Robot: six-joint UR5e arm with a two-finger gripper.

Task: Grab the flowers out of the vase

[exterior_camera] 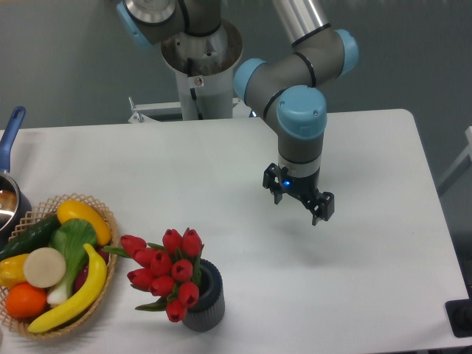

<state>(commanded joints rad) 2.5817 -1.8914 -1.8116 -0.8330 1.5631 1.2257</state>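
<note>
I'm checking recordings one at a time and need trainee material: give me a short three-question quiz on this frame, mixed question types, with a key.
1. True or false: the gripper already holds the flowers.
2. Multiple choice: where are the flowers? A) lying in the wicker basket B) standing in the vase C) lying flat on the table
3. Fill in: the blue handle at the left edge belongs to a ____.

Key
1. False. The gripper hangs above bare table, up and to the right of the flowers in the picture, its fingers apart with nothing between them.
2. B
3. pot
</note>
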